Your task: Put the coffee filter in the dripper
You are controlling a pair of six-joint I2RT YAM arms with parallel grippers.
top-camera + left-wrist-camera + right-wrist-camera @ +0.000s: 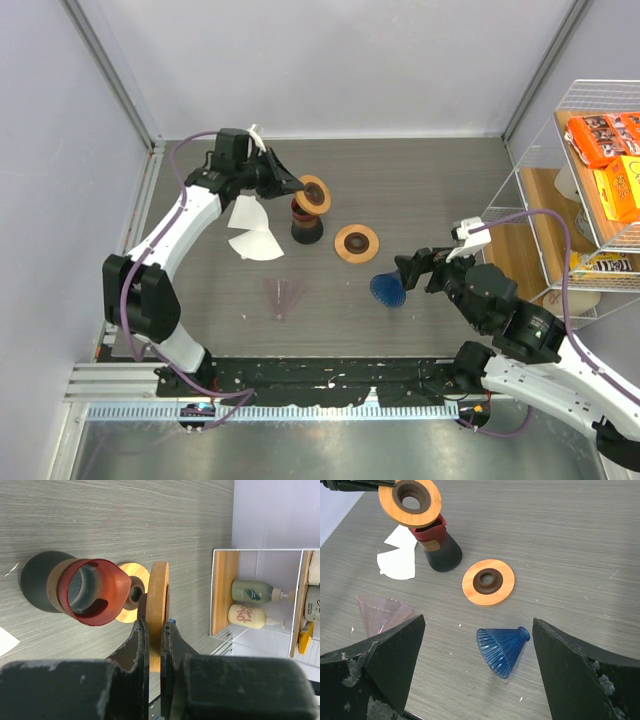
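1 orange ring (159,595) pinched in left hand (154,627) | right hand (479,621) wide, near dripper (502,647)

- The dark blue ribbed plastic cone dripper (388,290) lay in front of a flat orange wooden ring (357,243).
- Two white paper coffee filters (256,244) lay left of a dark jug (307,228).
- A pale pink plastic cone (284,297) lay in front of them.

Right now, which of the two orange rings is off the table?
The ring gripped by its rim in the left gripper, by the dark carafe. The other ring lies flat on the table, near the blue dripper.
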